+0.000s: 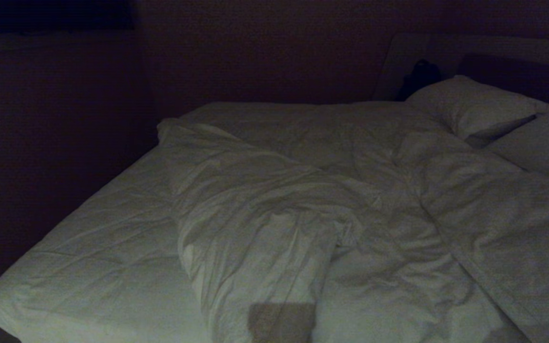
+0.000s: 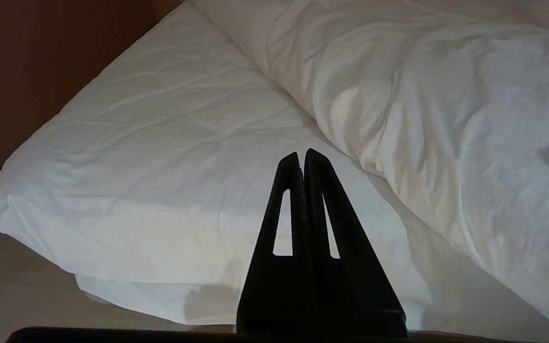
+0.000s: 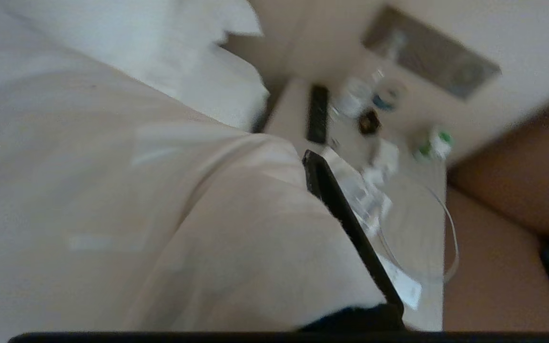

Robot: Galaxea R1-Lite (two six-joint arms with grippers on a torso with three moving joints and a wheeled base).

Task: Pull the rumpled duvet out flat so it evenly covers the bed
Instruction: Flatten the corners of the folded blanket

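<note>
The duvet lies rumpled in a thick ridge down the middle of the bed, leaving the left strip of the mattress bare. Neither arm shows in the head view. My left gripper is shut and empty, held off the bed's foot corner, with the duvet's fold to its side. My right gripper is at the bed's right side by the nightstand. Duvet cloth bunches against it and hides one finger; the other black finger shows along the cloth's edge.
Two white pillows lean at the dark headboard on the right. A nightstand next to the bed holds a black remote, bottles and a cable. A dark wall runs along the bed's left side.
</note>
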